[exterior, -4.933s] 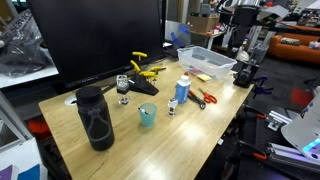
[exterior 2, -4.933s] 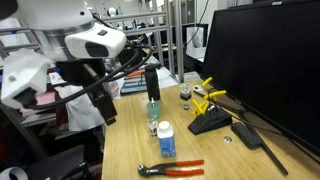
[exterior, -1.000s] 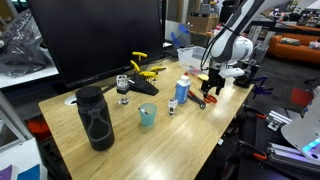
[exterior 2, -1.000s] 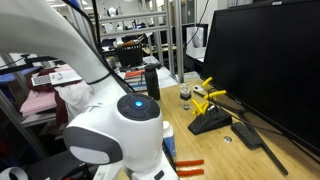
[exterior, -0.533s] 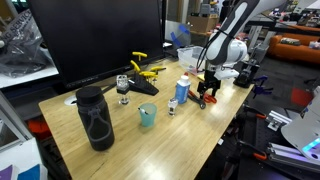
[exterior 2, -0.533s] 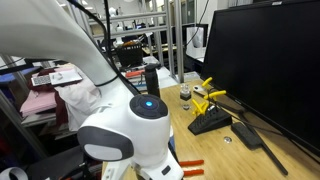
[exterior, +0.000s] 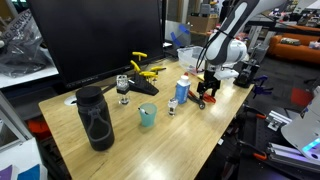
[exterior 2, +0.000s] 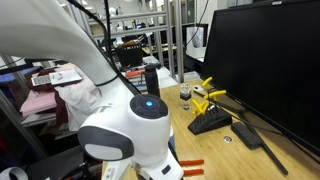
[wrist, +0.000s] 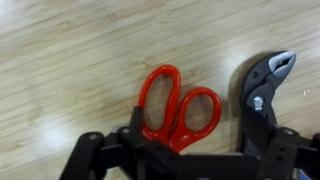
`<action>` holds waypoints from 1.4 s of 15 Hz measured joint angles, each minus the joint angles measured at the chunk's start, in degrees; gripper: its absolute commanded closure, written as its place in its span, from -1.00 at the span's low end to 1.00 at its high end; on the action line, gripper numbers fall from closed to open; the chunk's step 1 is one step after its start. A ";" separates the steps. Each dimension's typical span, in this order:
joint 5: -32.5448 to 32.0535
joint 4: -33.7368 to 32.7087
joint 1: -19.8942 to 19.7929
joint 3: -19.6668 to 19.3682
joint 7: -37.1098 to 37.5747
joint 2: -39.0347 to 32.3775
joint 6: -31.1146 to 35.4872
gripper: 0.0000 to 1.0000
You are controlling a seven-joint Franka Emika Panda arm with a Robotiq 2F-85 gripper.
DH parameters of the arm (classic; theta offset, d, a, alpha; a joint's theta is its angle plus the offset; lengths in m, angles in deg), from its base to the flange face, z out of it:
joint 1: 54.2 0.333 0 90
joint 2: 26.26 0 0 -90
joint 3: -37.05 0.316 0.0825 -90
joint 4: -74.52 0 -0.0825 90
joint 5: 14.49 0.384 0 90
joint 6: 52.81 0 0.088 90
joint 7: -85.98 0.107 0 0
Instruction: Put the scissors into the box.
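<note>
The scissors (wrist: 176,108), with red-orange loop handles, lie flat on the wooden table, blades hidden under the gripper. My gripper (wrist: 197,115) is open and set low over them. Its dark fingers (wrist: 262,98) stand on either side of the handles, the left one close against the left loop. In an exterior view the gripper (exterior: 207,97) is down at the table beside the blue bottle (exterior: 182,90). The clear box (exterior: 196,59) sits behind it, partly hidden by the arm. In an exterior view only the pliers' red handles (exterior 2: 192,167) show beside the arm's body.
A teal cup (exterior: 147,115), a tall black bottle (exterior: 95,118), a glass (exterior: 123,88) and the yellow-and-black tool (exterior: 145,75) stand further along the table, before a large monitor (exterior: 100,40). The table's front edge runs between the gripper and the robot's base.
The arm came from high above the table to the scissors and lowered onto them. Over the last half second nothing visibly moved.
</note>
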 measured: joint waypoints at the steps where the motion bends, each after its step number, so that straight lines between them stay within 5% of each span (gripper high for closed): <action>1: -0.42 0.00 0.00 0.00 0.19 0.00 0.00 -1.00; 11: -8.66 0.04 0.60 -0.66 7.13 0.00 0.01 -1.00; 21: -8.84 0.26 0.24 -0.86 7.43 -0.99 0.01 -1.00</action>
